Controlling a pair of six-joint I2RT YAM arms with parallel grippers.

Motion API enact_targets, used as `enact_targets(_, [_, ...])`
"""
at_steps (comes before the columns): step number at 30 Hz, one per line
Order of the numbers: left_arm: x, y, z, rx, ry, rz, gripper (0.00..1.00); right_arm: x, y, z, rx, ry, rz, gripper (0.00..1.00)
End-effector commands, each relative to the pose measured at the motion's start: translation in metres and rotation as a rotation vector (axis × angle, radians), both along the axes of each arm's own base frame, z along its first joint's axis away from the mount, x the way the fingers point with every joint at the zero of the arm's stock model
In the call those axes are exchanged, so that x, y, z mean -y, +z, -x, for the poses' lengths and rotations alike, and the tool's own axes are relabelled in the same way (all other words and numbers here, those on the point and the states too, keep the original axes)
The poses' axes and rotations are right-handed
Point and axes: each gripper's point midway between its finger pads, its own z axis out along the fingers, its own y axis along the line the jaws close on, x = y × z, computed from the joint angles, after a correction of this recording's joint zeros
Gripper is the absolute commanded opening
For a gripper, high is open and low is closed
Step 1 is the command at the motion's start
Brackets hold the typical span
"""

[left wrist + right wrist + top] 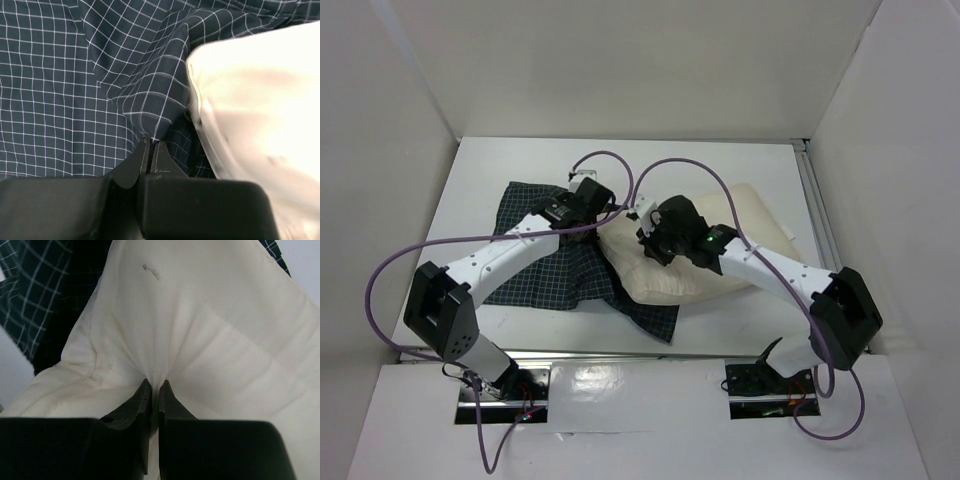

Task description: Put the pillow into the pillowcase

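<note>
Mid-task, early in the stuffing by the look of it. The pillow lies right of centre on the table, and nearly all its cream bulk is in the open. Only its left end meets the pillowcase, which is spread rumpled on the left half. A tongue of checked cloth shows under the pillow's near left corner, so that end rests on the case or sits just inside its mouth; cannot tell which. No part of the pillow is clearly covered from above. Left gripper: jaws closed tight on a raised fold of the case, the cloth tenting up to the tips, with the pillow's edge just beside it on the right. Right gripper: jaws all but closed, pinching a pucker of pillow fabric with creases fanning out from the bite; dark check cloth lies beyond at upper left. Done: both cloths in hand, pillow brought to the case. Left: open the mouth, draw the case over or push the pillow in along its whole length, then seat the corners. Case holds little or nothing as yet.
</note>
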Motion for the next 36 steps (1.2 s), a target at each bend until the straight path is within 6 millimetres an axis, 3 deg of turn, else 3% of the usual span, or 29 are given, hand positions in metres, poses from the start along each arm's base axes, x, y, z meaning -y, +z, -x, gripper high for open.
enact_targets(1, [0.003, 0.009, -0.009, 0.026, 0.034, 0.021, 0.0, -0.016, 0.054, 0.013, 0.111, 0.109, -0.156, 0.0])
enact_targets(3, [0.003, 0.006, -0.009, 0.018, 0.034, 0.016, 0.0, -0.021, 0.055, 0.024, 0.086, 0.162, -0.183, 0.0])
enact_targets(9, [0.006, 0.014, -0.013, 0.035, 0.027, 0.022, 0.0, -0.022, 0.019, 0.025, -0.02, 0.187, -0.079, 0.0])
enact_targets(15, [-0.001, 0.018, -0.013, 0.056, 0.074, 0.016, 0.0, -0.017, 0.006, 0.031, -0.045, 0.186, -0.059, 0.0])
enact_targets(21, [-0.012, 0.015, -0.012, 0.046, 0.146, -0.029, 0.0, -0.013, 0.006, 0.043, -0.055, 0.208, -0.076, 0.0])
enact_targets(25, [-0.022, 0.014, -0.009, 0.037, 0.203, -0.067, 0.0, 0.004, 0.014, 0.043, -0.029, 0.129, -0.063, 0.0])
enact_targets(26, [-0.022, 0.014, -0.009, 0.037, 0.203, -0.067, 0.0, 0.007, 0.024, 0.043, 0.0, 0.115, -0.086, 0.0])
enact_targets(31, [-0.023, 0.012, -0.007, 0.025, 0.21, -0.046, 0.0, 0.011, 0.025, 0.06, -0.022, 0.123, -0.137, 0.0])
enact_targets(35, [-0.019, 0.026, -0.01, 0.068, 0.191, -0.008, 0.0, 0.013, 0.007, 0.065, -0.082, 0.121, -0.105, 0.0])
enact_targets(36, [-0.019, 0.022, -0.008, 0.053, 0.177, -0.015, 0.0, 0.014, 0.0, 0.062, -0.091, 0.108, -0.085, 0.0])
